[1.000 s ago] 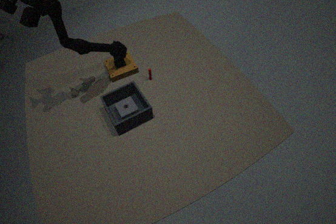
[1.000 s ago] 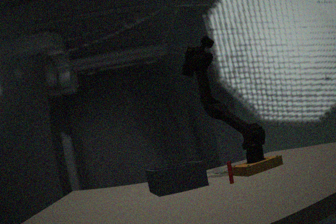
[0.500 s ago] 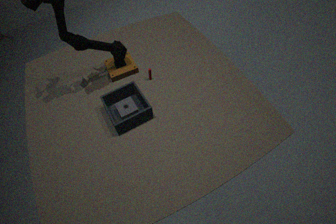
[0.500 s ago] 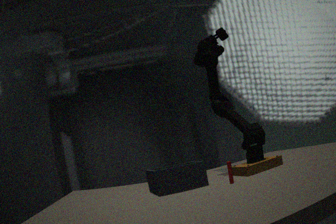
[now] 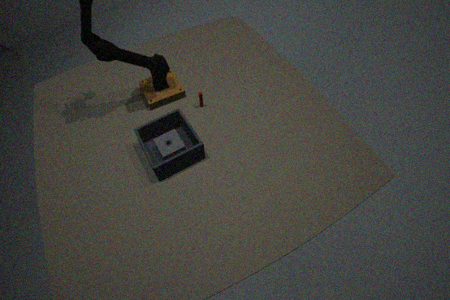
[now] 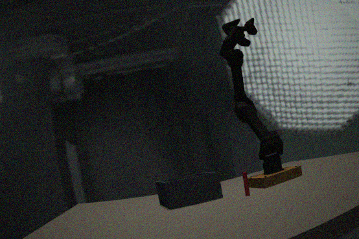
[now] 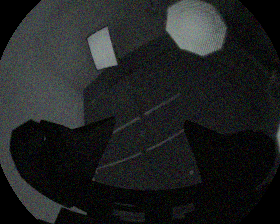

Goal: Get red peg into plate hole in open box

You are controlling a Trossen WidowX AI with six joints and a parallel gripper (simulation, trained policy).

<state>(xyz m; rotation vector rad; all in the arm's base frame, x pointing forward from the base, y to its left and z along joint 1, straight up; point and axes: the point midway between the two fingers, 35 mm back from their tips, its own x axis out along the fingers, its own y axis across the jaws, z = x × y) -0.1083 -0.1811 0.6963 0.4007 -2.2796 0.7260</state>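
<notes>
Gripper (image 6: 245,22) (image 7: 150,122) open, seemingly high up.

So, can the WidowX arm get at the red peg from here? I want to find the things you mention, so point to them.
Probably, after swinging down: the end effector (image 6: 246,24) is raised high but open, and the red peg (image 5: 201,100) (image 6: 246,184) stands upright outside the box (image 5: 180,167) (image 6: 191,194).

The dark arm (image 5: 86,10) (image 6: 238,81) rises bent at its joints, its base and elbow below the fingers (image 6: 252,26). These point upward, spread wide apart, with nothing between them.
</notes>
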